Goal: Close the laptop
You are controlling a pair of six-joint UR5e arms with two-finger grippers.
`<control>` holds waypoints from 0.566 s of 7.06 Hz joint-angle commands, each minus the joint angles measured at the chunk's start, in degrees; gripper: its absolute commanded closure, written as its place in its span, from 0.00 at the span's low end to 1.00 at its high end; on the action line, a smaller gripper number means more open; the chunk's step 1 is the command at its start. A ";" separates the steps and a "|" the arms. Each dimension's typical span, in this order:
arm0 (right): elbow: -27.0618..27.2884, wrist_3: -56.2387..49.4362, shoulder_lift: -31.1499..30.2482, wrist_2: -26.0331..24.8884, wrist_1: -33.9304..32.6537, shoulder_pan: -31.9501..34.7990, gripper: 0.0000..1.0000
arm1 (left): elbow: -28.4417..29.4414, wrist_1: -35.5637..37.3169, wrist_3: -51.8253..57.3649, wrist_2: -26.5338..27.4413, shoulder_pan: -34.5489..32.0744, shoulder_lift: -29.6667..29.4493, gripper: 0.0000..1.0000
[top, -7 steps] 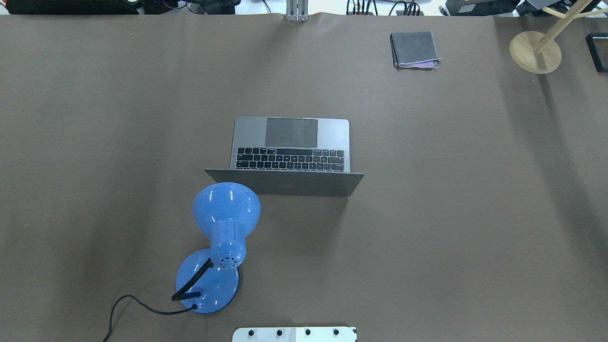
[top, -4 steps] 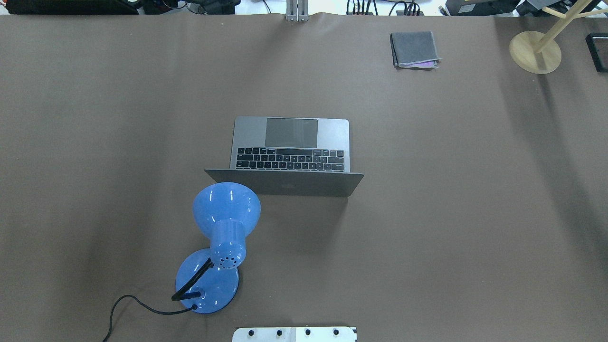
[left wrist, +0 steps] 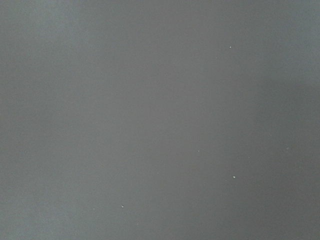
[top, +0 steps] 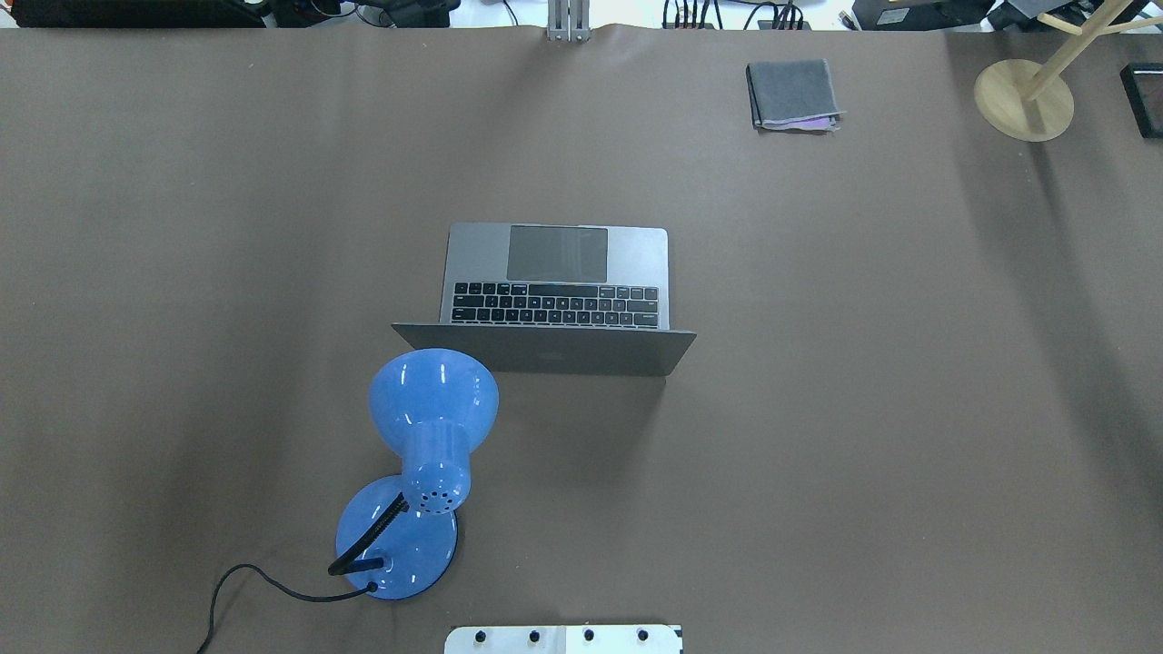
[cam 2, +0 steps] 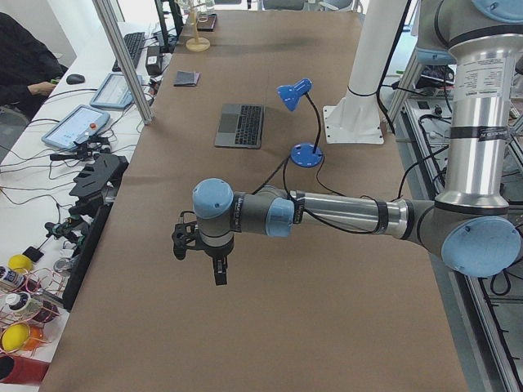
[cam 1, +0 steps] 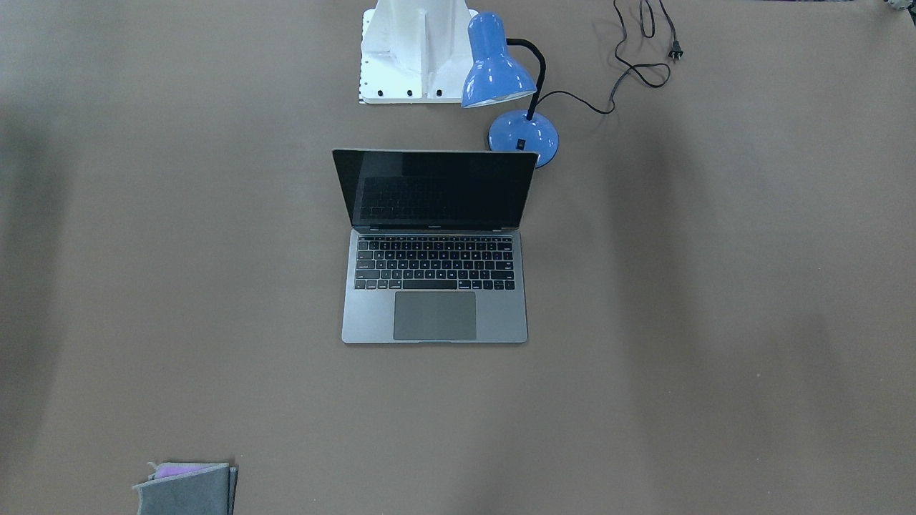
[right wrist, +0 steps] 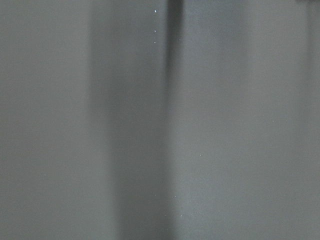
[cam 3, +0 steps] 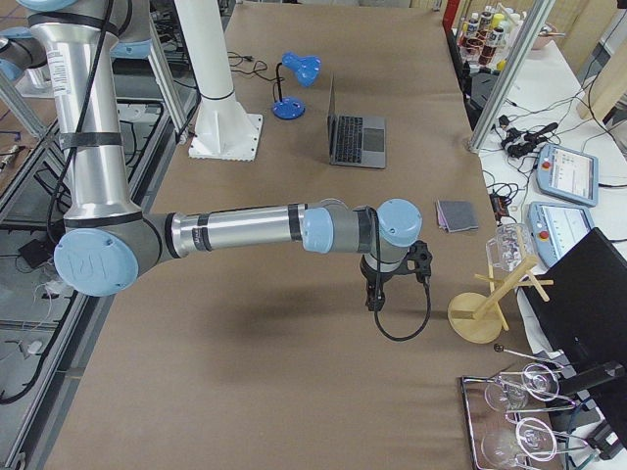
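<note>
The space-grey laptop [top: 556, 272] stands open in the middle of the brown table, its lid upright and its back toward the robot's base. The front-facing view shows its black screen and keyboard [cam 1: 435, 263]. It also shows far off in the left view [cam 2: 241, 124] and the right view [cam 3: 358, 137]. My left gripper [cam 2: 198, 265] hangs over bare table near the left end, far from the laptop. My right gripper [cam 3: 375, 299] hangs over bare table near the right end. Both show only in the side views, so I cannot tell whether they are open or shut. Both wrist views show only the table cover.
A blue desk lamp [top: 432, 400] stands close to the lid's left corner, its cord [top: 254, 581] trailing left. A folded grey cloth [top: 792, 94] lies at the far right. A wooden stand [top: 1024, 98] is at the far right corner. The white robot base [cam 1: 415, 50] is behind the laptop.
</note>
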 commanded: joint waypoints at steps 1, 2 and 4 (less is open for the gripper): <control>0.38 0.09 0.94 0.09 0.09 -1.33 0.00 | 1.40 -0.57 0.24 -0.23 1.12 -1.82 0.02; 0.03 0.18 1.99 0.00 0.52 -4.22 0.00 | 2.81 -4.58 0.16 -0.32 1.13 -2.18 0.02; 0.20 4.71 7.33 0.00 0.88 -8.44 0.00 | 4.49 -6.64 -0.02 -0.23 3.75 -6.72 0.02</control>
